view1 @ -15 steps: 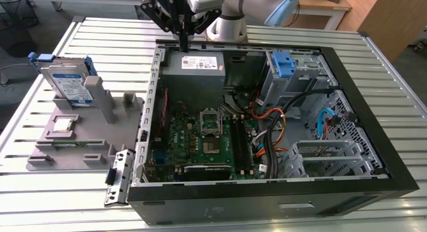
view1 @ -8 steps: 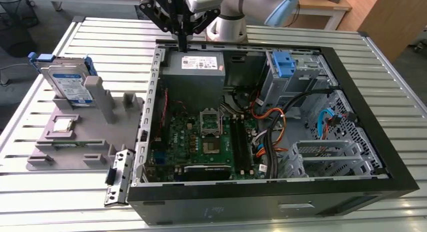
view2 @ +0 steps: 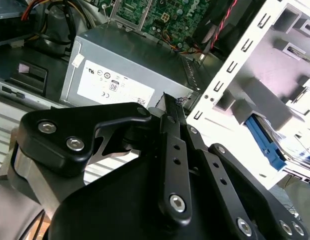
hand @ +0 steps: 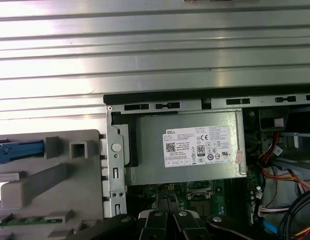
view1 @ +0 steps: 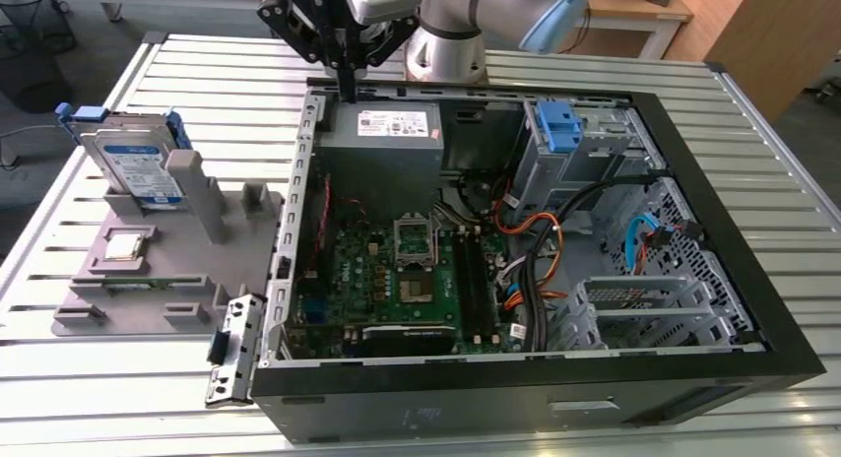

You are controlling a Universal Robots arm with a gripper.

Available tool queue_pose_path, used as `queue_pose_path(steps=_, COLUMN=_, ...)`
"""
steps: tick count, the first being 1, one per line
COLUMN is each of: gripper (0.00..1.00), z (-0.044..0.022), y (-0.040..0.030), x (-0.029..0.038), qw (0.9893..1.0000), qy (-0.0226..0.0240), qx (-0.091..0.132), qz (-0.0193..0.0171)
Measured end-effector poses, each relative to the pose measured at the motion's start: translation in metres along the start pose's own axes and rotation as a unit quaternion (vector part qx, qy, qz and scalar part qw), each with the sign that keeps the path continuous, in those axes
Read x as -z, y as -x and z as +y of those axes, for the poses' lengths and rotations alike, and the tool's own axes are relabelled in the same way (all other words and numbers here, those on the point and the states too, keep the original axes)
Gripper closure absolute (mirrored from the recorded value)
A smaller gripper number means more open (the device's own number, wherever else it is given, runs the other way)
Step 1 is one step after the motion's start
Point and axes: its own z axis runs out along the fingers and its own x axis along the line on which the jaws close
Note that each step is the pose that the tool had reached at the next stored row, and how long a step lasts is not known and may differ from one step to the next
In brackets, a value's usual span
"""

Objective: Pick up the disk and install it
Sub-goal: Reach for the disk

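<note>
Silver with a blue-banded label, the disk [view1: 136, 166] is seen propped in a grey fixture [view1: 171, 270] on the slatted metal counter [view1: 552, 68], well apart from the jaws and off to the exterior view's left of them, untouched. And the jaws are closed, fingertips [view2: 168, 112] pressed together with nothing gripped between them, as is shown in the second wrist view. They are held over the rear edge of the open computer case [view1: 526, 403], and the grey power-supply box [view1: 381, 127] with its white sticker is found just below them. A small square processor chip [view1: 122, 245] is laid on the fixture, nearer the disk than the jaws. The disk's blue bracket [hand: 22, 151] is caught in the first wrist view, off to one side of the jaws, beyond the case wall.
</note>
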Motion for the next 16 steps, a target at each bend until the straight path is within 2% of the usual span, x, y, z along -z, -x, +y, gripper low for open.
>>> queue_pose_path(steps=4, gripper=0.90, z=-0.0003, y=-0.0045, x=0.0000, qw=1.0000, qy=0.0001, qx=0.000, qz=0.0000)
queue_pose_path(steps=16, gripper=0.90, z=-0.0004, y=-0.0054, x=0.0000, qw=1.0000, qy=0.0000, qx=0.000, qz=0.0000)
